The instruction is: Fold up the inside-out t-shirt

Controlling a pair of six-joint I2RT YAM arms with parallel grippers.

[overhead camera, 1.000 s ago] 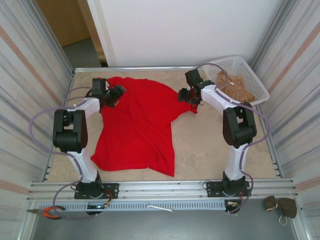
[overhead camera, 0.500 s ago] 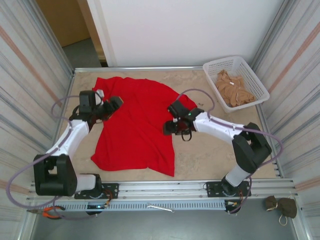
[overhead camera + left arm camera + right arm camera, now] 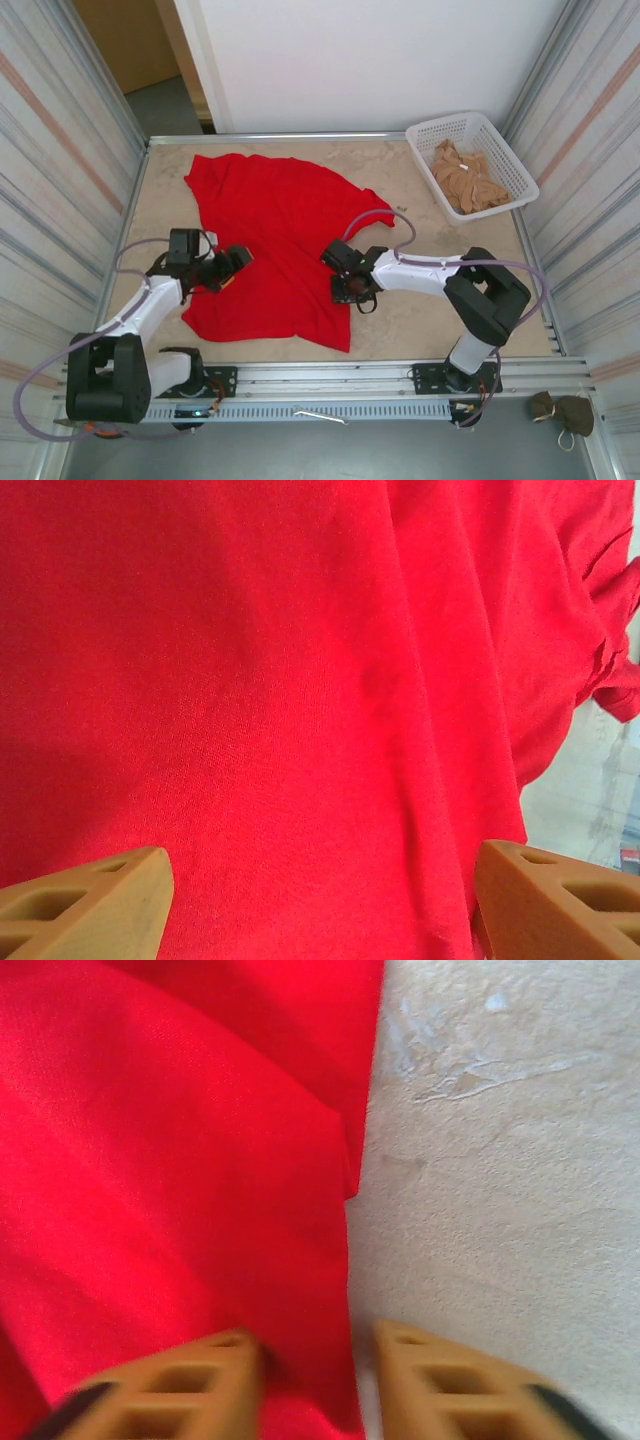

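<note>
Basket [image 3: 445,121] holding tan cloth [image 3: 462,180] well apart from t-shirt [image 3: 280,230]; left pincer [image 3: 322,865] open over it, right pincer [image 3: 315,1345] closing astride edge.

Left claw [image 3: 322,865] sits low, spread wide; right claw [image 3: 316,1338] low, parted more narrowly.

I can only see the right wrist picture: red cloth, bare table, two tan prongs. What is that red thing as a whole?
Observer: From above, it is a red t-shirt, spread over the left and middle of the table.
Visitor: Is there a second arm somewhere?
Observer: Yes. The left gripper is over the shirt near its left edge.
Visitor: Is anything else lying around?
Observer: A white basket in the far right corner holds tan cloth.
</note>
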